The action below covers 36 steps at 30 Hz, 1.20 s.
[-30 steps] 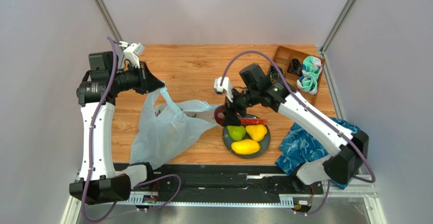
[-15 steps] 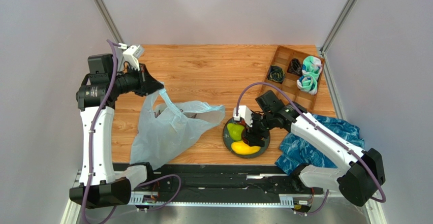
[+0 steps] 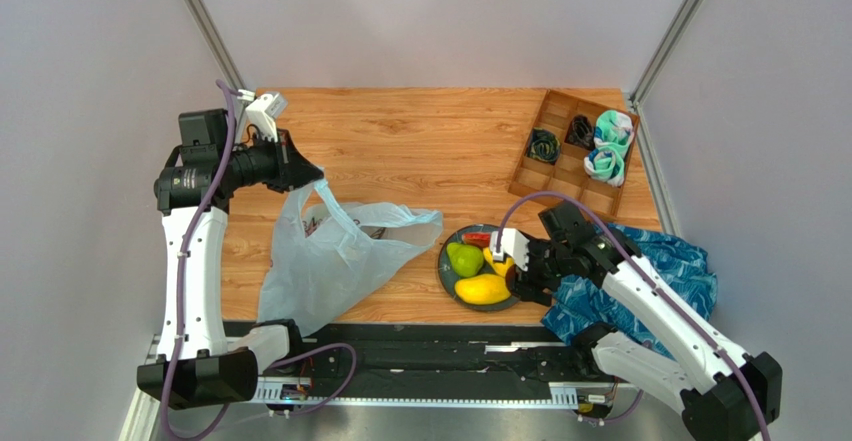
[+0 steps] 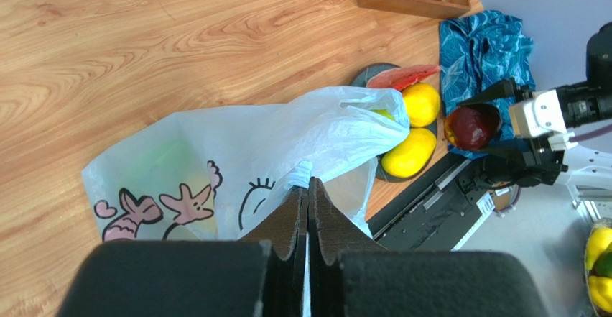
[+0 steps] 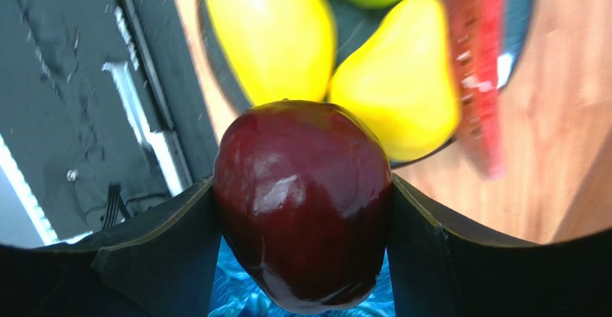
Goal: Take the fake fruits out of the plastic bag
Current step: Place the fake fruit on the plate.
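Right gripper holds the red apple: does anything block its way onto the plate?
No separate obstacle shows. The right gripper holds the apple by the plate's edge, but the mango and yellow pear lie directly before it, with green pear and watermelon slice beyond, so little bare plate is left.

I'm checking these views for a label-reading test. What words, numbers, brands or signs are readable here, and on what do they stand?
No legible words, numbers or brands in any view.
plastic bag: only a pink-brown cartoon print of hearts and little creatures, with no lettering.
small white tag on the black base rail: too small to read.
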{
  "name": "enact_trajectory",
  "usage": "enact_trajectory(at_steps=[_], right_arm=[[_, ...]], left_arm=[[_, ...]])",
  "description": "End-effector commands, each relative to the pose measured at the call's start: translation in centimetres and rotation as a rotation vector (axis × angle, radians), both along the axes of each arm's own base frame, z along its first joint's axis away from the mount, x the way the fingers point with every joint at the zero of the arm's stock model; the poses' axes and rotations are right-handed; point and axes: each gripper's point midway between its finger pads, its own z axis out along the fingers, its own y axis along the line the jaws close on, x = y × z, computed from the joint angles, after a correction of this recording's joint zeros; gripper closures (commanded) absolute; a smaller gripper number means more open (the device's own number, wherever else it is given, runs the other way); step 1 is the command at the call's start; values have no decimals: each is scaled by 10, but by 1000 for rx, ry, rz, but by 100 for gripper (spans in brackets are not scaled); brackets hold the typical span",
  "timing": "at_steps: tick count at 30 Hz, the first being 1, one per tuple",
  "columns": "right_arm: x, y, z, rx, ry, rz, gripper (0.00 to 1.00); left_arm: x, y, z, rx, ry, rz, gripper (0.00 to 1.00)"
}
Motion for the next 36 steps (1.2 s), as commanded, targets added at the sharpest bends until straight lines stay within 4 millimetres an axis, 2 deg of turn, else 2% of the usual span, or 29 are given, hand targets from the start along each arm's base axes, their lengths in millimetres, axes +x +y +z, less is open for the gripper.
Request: enact_trajectory(at_steps=[1,6,17,25,32,33,35,36], right_arm=[[-13,-13,-11,-33,-21,32,68],[-14,-16,-27,-42,2,-9,67],[-3,-2,-39,-10,4,26,62],[4,3,-46,-13,7,46,54],[6,-3,-55,-55,27,17,36],[6,-4,-55,-63,29,10,20],[3,-6,-54,-67,35,4,9],[1,-7,-54,-70,41,-1,7]], left_arm=[[8,0,6,-6,-33,-14,100],[14,-1,7,-13,-27,-19,100],[14,1,0,-8,-8,-13,100],[11,2,-6,0,1,-9,100],[12,1,-9,-1,11,-13,100],[13,2,-9,0,12,-12,100],[15,2,-10,-2,15,-13,100],[15,1,-9,-6,15,-13,100]])
